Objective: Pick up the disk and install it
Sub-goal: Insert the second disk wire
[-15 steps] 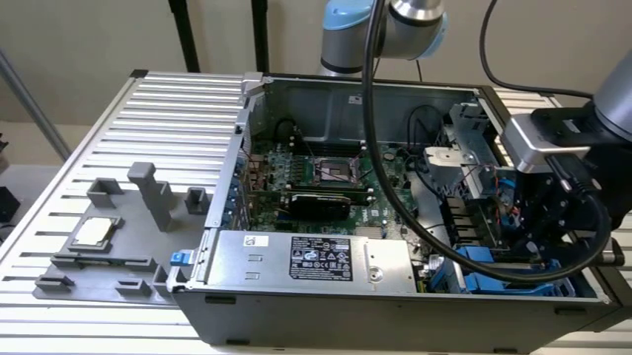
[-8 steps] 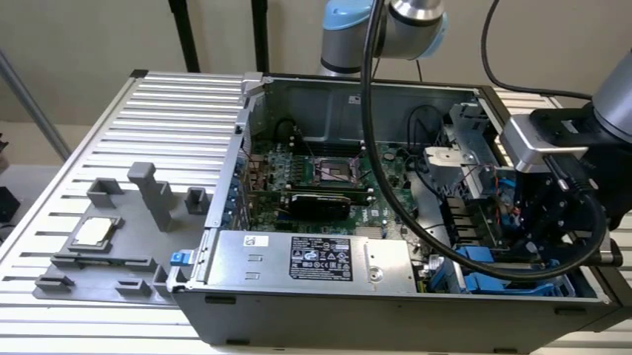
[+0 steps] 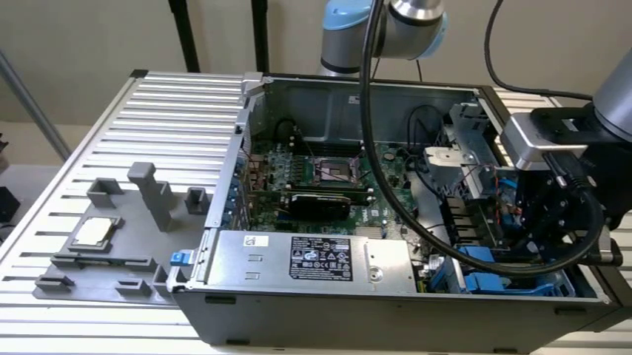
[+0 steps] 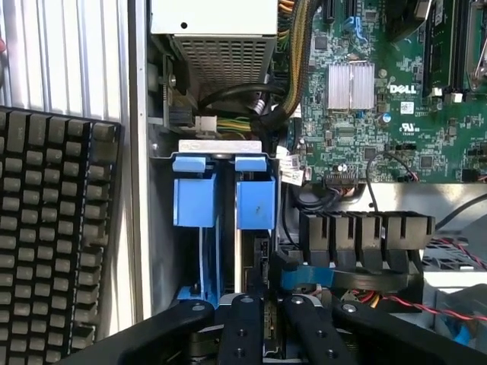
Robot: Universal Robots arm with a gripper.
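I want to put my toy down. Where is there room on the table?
The ribbed table is bare behind the grey fixture tray, beside the computer case. The tray is crowded with posts and a silver chip. Inside the case, the gripper and blue drive bays leave little room.

Even, soft light; slight blur

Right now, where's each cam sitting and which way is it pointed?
Exterior: off the arm, above the case, looking down into it; shows the arm and gripper at the drive bay on the exterior view's right.
Wrist: on the wrist, looking down into the drive bay at the blue rails; black gripper linkage shows.
Shared: blue rails, motherboard, power supply.
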